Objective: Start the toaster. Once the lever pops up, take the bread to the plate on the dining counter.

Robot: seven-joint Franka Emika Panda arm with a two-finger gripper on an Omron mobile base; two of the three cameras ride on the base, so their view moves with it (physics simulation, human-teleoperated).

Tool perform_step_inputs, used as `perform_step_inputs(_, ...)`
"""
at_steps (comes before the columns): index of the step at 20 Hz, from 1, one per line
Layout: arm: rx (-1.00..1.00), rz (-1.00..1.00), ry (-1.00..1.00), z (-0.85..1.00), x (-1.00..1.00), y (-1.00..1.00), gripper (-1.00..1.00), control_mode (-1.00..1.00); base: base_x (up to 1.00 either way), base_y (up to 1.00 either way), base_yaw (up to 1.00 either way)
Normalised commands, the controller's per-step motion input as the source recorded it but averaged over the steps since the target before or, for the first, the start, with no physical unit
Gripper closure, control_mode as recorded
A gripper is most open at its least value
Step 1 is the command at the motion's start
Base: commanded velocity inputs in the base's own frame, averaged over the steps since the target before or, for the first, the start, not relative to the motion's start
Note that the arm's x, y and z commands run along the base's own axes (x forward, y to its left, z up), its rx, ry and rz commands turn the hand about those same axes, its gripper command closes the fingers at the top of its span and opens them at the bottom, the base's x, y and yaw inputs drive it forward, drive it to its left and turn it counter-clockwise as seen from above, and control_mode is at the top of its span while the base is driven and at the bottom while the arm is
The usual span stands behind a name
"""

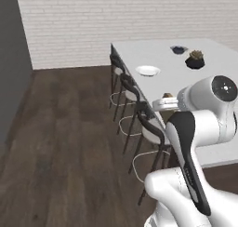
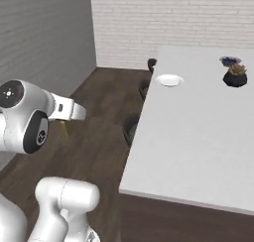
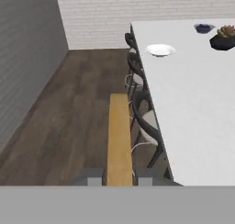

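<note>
A thin tan slice of bread (image 3: 119, 140) stands edge-on between the fingertips of my gripper (image 3: 119, 181), which is shut on it. The slice hangs over the wooden floor, left of the dining counter (image 3: 197, 94) and its row of chairs. From the right base camera the bread (image 2: 64, 128) shows under the white hand, well short of the counter (image 2: 198, 132). The small white plate (image 3: 160, 50) (image 1: 148, 70) (image 2: 169, 80) lies far ahead, near the counter's left edge. The toaster is out of view.
Dark chairs (image 1: 139, 114) (image 3: 144, 113) line the counter's left side. A bowl of blue berries (image 3: 203, 28) and a plant in a black pot (image 3: 223, 38) stand at the far right of the counter. Open wooden floor (image 1: 65, 142) stretches left to a grey wall.
</note>
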Motion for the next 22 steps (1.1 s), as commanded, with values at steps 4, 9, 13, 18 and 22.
perform_step_inputs(4,0.00,0.00,0.00,0.00,0.00,0.00,1.00,1.00,0.53,1.00,-0.34)
perform_step_inputs(9,0.00,0.00,0.00,0.00,0.00,0.00,1.00,1.00,0.72,1.00,-0.39)
perform_step_inputs(13,0.00,0.00,0.00,0.00,0.00,0.00,1.00,1.00,1.00,1.00,-0.43)
perform_step_inputs(18,0.00,0.00,0.00,0.00,0.00,0.00,1.00,1.00,0.97,1.00,-0.46)
perform_step_inputs(22,0.00,0.00,0.00,0.00,0.00,0.00,1.00,1.00,1.00,0.97,-0.61)
